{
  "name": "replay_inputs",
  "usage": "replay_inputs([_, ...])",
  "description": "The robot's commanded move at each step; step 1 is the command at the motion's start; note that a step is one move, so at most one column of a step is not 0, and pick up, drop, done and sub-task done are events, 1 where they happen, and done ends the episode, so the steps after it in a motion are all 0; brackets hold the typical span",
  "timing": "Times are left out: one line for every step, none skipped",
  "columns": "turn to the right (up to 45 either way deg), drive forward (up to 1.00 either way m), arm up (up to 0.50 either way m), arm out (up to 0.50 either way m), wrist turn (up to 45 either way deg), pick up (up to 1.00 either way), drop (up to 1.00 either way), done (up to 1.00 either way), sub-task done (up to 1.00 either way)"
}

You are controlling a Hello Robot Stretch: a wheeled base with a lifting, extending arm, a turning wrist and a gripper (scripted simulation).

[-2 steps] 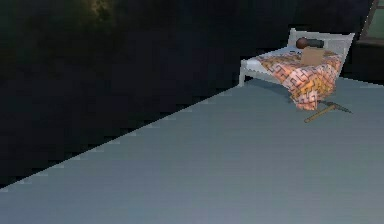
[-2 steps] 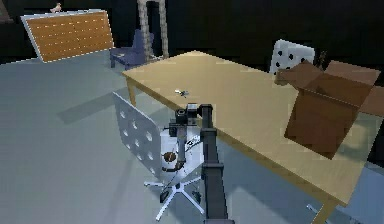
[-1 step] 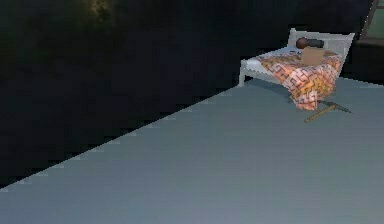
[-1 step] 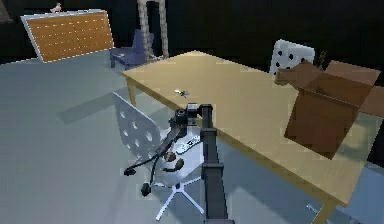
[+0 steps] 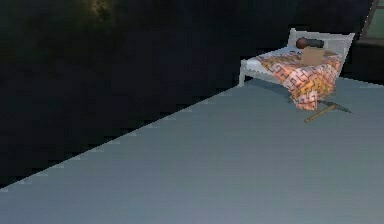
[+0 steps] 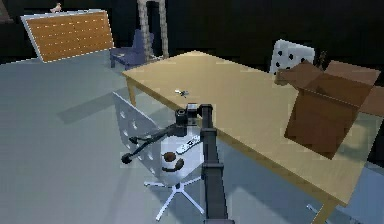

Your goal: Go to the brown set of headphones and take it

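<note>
A small dark thing lies on the surface, its heading unclear. The hand overlaps a chair beside the surface; grip and load cannot be told.

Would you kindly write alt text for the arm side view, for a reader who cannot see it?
The robot's dark arm rises from the bottom edge, its fingers at a white chair beside a long wooden table. An open cardboard box stands on the table at right; a wooden dresser stands at upper left.
</note>
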Motion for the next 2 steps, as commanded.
replay_inputs([0.0,0.0,0.0,0.0,45.0,0.0,0.0,0.0,0.0])
replay_inputs([0.0,0.0,0.0,0.0,12.0,0.0,0.0,0.0,0.0])
